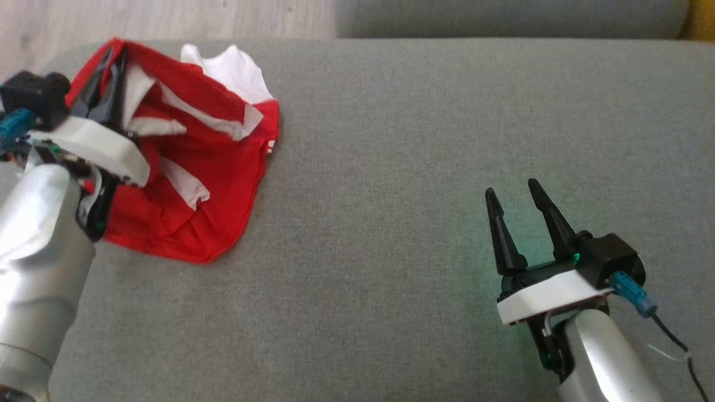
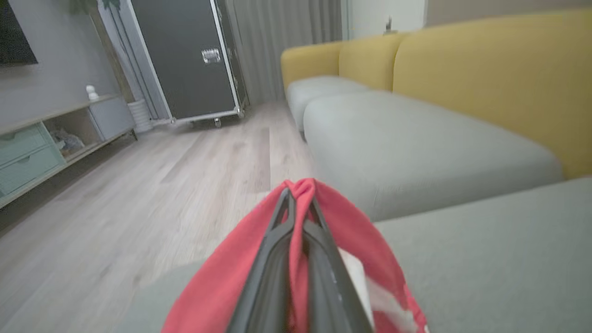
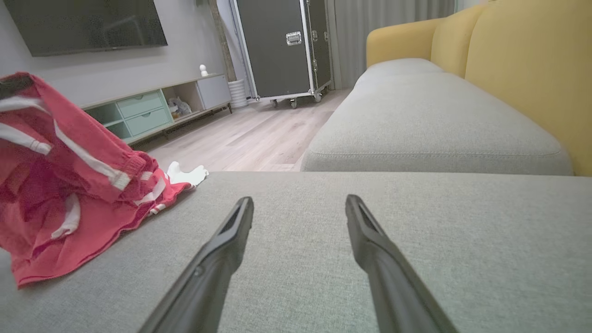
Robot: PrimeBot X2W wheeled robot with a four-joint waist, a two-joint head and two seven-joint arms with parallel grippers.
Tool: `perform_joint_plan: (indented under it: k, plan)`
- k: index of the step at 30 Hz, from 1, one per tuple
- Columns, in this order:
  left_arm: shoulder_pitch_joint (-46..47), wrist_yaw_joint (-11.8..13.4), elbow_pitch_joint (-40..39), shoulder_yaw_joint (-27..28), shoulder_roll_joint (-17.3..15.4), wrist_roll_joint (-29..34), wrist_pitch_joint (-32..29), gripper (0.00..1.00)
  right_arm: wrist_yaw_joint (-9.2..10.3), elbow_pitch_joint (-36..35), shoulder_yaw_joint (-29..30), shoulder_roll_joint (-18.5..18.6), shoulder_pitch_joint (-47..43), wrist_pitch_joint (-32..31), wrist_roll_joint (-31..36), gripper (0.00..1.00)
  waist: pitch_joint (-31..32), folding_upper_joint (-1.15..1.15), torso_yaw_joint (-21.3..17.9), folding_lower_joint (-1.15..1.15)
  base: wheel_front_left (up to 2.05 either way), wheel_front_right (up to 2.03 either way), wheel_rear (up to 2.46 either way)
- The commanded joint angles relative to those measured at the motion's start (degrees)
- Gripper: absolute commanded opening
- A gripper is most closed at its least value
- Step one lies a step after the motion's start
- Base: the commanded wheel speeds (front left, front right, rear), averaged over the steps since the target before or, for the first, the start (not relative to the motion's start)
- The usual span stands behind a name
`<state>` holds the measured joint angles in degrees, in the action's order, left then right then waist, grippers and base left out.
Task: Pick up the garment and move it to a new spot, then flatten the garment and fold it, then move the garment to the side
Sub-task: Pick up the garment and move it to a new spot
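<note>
I have the left jaws clamped shut on an edge of the garment (image 1: 223, 184), red cloth pinched between them and draped down both sides. The rest lies crumpled on the sofa (image 1: 402, 139), near its left corner. The right jaws gape empty, well apart from it.

No readable text, label, brand, number or sign appears anywhere

Before me: a wide grey fabric seat (image 1: 424, 167), which I see flat.
Floor (image 2: 138, 185): pale wood planks.
Sofa (image 3: 522, 69): yellow back, grey cushions.
Far end: black case (image 3: 282, 51) on wheels, grey curtain (image 3: 393, 14) beside it.
Grey wall: dark screen (image 3: 88, 23) above a low cabinet (image 3: 143, 111) with mint drawers.
</note>
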<state>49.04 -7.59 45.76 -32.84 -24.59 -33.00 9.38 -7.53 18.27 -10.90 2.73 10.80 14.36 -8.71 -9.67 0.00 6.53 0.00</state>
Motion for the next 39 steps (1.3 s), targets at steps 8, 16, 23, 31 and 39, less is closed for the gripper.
perform_joint_plan:
  k: [8,16,23,31,39]
  plan:
    - [1.0,2.0,-15.4,3.4,-0.9,-2.0,1.4,0.00,0.04,-1.6,-1.4,0.1,-0.5,0.6,-1.2,1.00,3.7,0.00,-2.2,0.00,0.00,0.00,0.00]
    - [0.0,4.0,-27.6,-0.8,3.2,-1.5,-4.3,0.00,0.04,-3.1,-1.2,0.1,1.1,0.6,-2.5,1.00,2.4,0.00,-8.7,0.00,0.00,0.00,0.00]
    - [2.8,4.8,-30.3,-3.5,7.4,-0.8,-6.3,0.00,0.04,-4.8,-2.4,0.1,3.7,0.6,-4.3,1.00,-1.1,0.00,-16.4,0.00,0.00,0.00,0.00]
    - [9.0,4.5,-26.1,-4.8,12.6,-0.3,-5.6,0.00,0.04,-7.1,-4.2,0.1,6.1,0.6,-7.9,1.00,-5.8,0.00,-25.3,0.00,0.00,0.00,0.00]
    - [12.3,3.6,-15.9,-4.9,13.3,2.0,1.9,1.00,0.04,-7.4,-3.2,0.1,5.4,0.6,-8.3,1.00,-5.7,0.00,-24.7,0.00,0.00,0.00,0.00]
